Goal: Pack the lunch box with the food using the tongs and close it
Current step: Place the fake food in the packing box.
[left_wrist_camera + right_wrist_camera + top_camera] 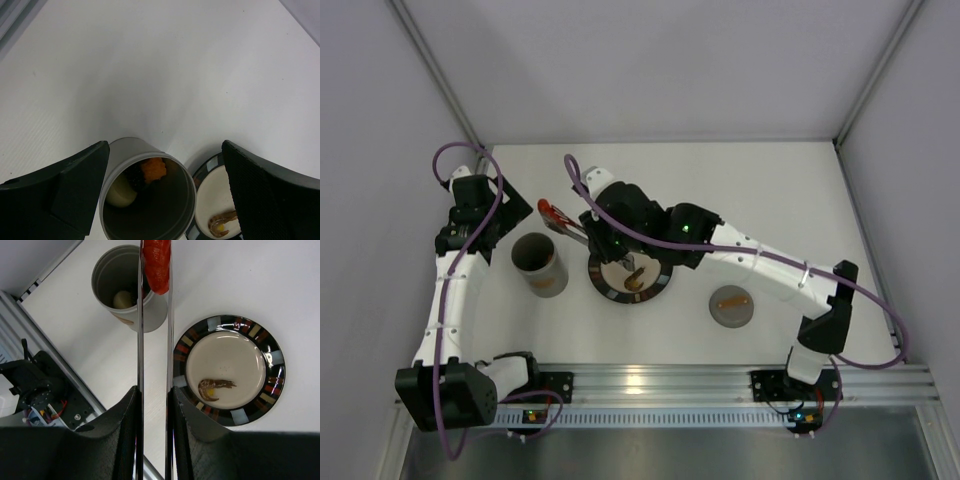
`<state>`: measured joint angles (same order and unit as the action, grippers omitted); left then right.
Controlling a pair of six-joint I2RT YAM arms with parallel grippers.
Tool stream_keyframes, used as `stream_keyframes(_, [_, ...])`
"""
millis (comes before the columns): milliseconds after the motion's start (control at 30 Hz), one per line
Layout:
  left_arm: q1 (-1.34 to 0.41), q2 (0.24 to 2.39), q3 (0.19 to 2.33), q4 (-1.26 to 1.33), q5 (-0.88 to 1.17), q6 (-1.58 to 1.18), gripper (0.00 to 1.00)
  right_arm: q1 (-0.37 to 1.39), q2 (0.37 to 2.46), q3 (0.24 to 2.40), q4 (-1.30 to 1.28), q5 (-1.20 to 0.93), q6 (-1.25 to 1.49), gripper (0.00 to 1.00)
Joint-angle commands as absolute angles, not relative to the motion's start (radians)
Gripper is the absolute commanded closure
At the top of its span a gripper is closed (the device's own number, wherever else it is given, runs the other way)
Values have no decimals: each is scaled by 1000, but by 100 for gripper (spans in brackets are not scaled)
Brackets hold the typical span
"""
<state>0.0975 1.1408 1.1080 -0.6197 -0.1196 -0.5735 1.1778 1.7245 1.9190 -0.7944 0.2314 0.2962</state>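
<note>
The white tabletop (770, 190) carried everything, with the right arm (750, 255) reaching across it from the near right toward the far left and the left arm (455, 290) standing along the left edge. The black-rimmed plate (278, 371) sat in the middle, the open lunch box (548, 285) just to its left, and the lid (730, 306) with its orange-brown handle lay apart on the near right. The left fingers (75, 185) stood wide and empty above the lunch box, holding nothing. The right fingers (117, 422) were closed narrow on the tongs (140, 340), squeezing the two slim arms partway along their length so that the tips pinched the red sausage (157, 265) in the air by the far rim of the lunch box. An orange piece (153, 170) and a white lump (120, 192) lay inside the box, and one small brown piece (214, 387) remained on the plate. The sausage looked smooth, light and hard, so it would probably slip from thin metal tips if the squeeze eased; the springy tongs seemed best gripped mid-length, and the lid by its handle.
</note>
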Motion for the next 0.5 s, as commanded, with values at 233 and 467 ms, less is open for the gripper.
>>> stream_keyframes(233, [104, 1123, 1147, -572, -130, -584, 1, 1215, 1744, 1973, -798, 207, 285, 87])
stream_keyframes(467, [104, 1123, 1149, -572, -132, -583, 1, 1221, 1790, 2013, -795, 176, 287, 87])
